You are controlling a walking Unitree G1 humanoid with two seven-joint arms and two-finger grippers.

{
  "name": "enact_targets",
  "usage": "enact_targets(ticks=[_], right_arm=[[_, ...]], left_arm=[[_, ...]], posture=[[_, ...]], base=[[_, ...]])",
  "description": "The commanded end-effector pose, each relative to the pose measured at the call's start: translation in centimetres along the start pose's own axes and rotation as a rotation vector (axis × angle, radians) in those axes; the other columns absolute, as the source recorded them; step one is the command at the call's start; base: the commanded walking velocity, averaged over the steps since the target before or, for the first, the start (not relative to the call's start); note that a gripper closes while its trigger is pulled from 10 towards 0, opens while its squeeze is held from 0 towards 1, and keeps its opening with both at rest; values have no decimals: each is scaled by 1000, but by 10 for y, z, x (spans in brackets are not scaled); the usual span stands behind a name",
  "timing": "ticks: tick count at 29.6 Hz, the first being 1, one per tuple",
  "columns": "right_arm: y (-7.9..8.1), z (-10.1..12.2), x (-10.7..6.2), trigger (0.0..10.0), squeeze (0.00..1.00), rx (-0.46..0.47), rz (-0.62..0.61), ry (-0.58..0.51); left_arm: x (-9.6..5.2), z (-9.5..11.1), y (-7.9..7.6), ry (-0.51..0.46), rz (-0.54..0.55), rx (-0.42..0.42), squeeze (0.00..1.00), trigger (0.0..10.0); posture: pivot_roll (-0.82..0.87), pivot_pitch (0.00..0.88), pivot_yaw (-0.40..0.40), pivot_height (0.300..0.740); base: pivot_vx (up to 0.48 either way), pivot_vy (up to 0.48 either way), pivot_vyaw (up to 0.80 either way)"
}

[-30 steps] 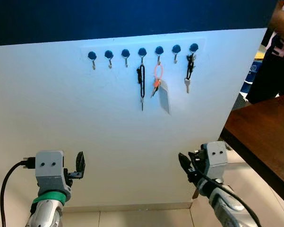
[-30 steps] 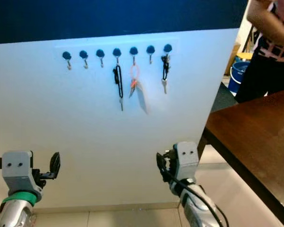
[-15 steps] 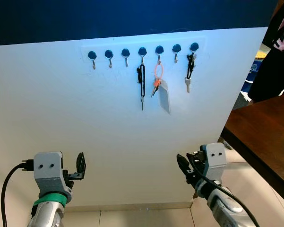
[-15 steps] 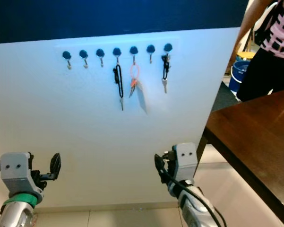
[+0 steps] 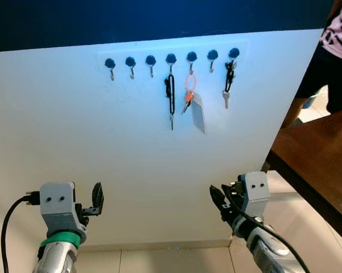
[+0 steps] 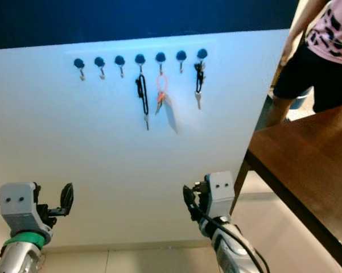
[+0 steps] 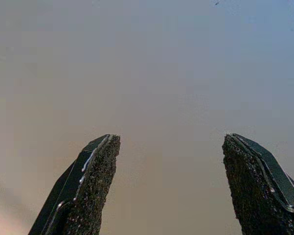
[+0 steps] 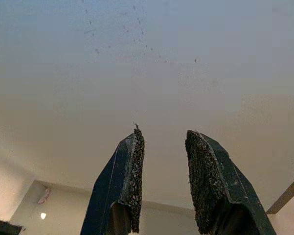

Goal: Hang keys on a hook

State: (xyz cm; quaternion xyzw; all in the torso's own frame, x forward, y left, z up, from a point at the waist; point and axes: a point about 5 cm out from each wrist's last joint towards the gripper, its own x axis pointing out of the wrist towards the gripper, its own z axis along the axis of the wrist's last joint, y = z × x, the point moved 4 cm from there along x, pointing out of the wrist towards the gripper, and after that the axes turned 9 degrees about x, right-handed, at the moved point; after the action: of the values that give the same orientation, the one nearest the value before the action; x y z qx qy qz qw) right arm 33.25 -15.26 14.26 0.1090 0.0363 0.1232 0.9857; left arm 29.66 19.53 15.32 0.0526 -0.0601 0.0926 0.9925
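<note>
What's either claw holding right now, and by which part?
Nothing. The left claw is open and bare; the right claw has a narrow bare gap. Three key sets hang on the hook rack.

A white wall panel (image 5: 131, 142) fills most of the forward view. Above it runs a dark blue band (image 5: 148, 20) along its upper edge. Below the panel, a pale skirting strip meets a light tiled floor (image 5: 176, 261). To the right of the panel stands a dark brown wooden desk (image 5: 316, 159), its near corner just beside the panel's right edge. Behind the desk stands a person (image 6: 318, 57) in a pink patterned top and dark shorts, partly cut off by the frame edge. A blue object beside the person is mostly hidden.
</note>
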Motion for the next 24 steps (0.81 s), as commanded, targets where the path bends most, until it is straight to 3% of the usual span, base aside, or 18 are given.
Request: enact_targets(ticks=[1, 7, 12, 24], right_arm=[[2, -5, -2, 10000, 0, 10, 2, 20], [4, -6, -2, 10000, 0, -17, 13, 22], [5, -5, -3, 10000, 0, -13, 11, 15], [5, -6, -2, 10000, 0, 31, 0, 15]], left_arm=[[-3, -4, 5, 20, 10, 0, 0, 10000], [-3, -4, 5, 20, 8, 0, 0, 10000], [-3, -4, 6, 21, 7, 2, 0, 10000], [-3, -3, 7, 22, 3, 10, 0, 10000]], posture=[[-214, 120, 172, 740], [-210, 121, 175, 740], [-207, 122, 178, 740], [-197, 120, 186, 740]], base=[[-375, 0, 0], [-375, 0, 0], [-376, 0, 780], [-376, 0, 0]])
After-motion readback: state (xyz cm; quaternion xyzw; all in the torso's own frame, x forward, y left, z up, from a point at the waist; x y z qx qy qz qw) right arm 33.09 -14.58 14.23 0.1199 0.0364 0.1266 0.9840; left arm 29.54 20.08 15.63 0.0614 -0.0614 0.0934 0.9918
